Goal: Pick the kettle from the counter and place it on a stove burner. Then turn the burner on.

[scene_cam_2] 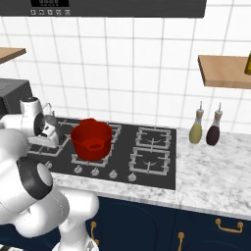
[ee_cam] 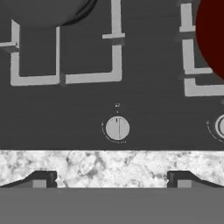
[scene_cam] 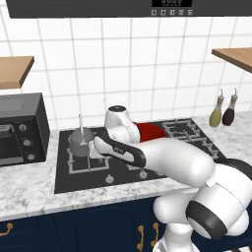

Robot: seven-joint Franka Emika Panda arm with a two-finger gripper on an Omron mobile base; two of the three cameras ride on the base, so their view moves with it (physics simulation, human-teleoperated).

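The dull silver kettle [scene_cam: 80,141] sits upright on the left stove burner [scene_cam: 78,160] of the black cooktop, its thin handle standing up. In the hand view the kettle's dark underside [ee_cam: 43,11] shows at the top left, over the grey grate [ee_cam: 87,78]. My gripper [scene_cam: 94,149] hangs just right of the kettle and in front of it, open and holding nothing. Its fingertips [ee_cam: 39,180] stand wide apart over the marbled counter [ee_cam: 112,166] edge, and a round knob [ee_cam: 117,128] lies midway ahead of them. The arm hides most of the kettle in the right base view.
A red two-handled pot [scene_cam_2: 91,138] stands on the middle burner. A row of knobs [scene_cam_2: 94,171] runs along the cooktop's front. A black oven [scene_cam: 19,128] sits on the left counter; two bottles [scene_cam_2: 196,130] [scene_cam_2: 213,132] stand right of the stove. Wooden shelves [scene_cam_2: 225,71] hang on the wall.
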